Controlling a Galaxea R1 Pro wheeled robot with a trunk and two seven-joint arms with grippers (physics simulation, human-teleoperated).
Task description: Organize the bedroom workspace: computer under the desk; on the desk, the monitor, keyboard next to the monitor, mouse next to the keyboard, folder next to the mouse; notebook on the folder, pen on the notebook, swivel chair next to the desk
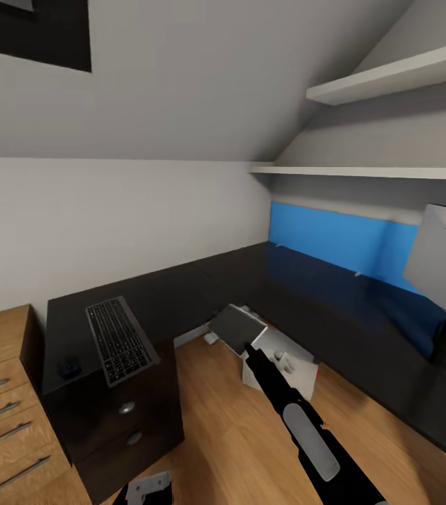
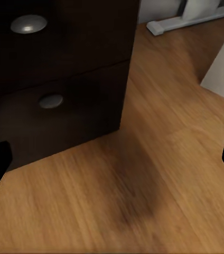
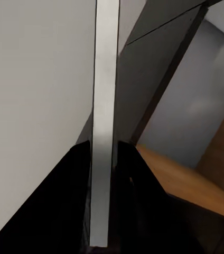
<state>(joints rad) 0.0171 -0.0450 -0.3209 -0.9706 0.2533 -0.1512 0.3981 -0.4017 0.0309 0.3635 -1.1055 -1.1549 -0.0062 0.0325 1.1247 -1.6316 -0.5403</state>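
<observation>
My right gripper [image 1: 247,345] is held out over the floor in front of the desk [image 1: 335,308], shut on a thin grey notebook [image 1: 236,327]. In the right wrist view the notebook [image 3: 103,106] appears edge-on between the dark fingers [image 3: 129,164]. The keyboard [image 1: 118,339] lies on the black top at the desk's left end, and the small black mouse [image 1: 69,366] sits just left of it. The monitor [image 1: 442,258] stands on its black stand at the desk's right. The white computer [image 1: 287,359] stands on the floor under the desk. My left gripper [image 1: 146,489] hangs low and open [image 2: 112,159] above the wood floor.
A black drawer unit [image 1: 121,421] with round knobs [image 2: 28,23] stands under the keyboard. A light wooden drawer chest [image 1: 5,414] is at far left. White shelves [image 1: 391,73] hang above the desk's blue back panel [image 1: 335,238]. Wood floor [image 1: 230,435] lies open between the arms.
</observation>
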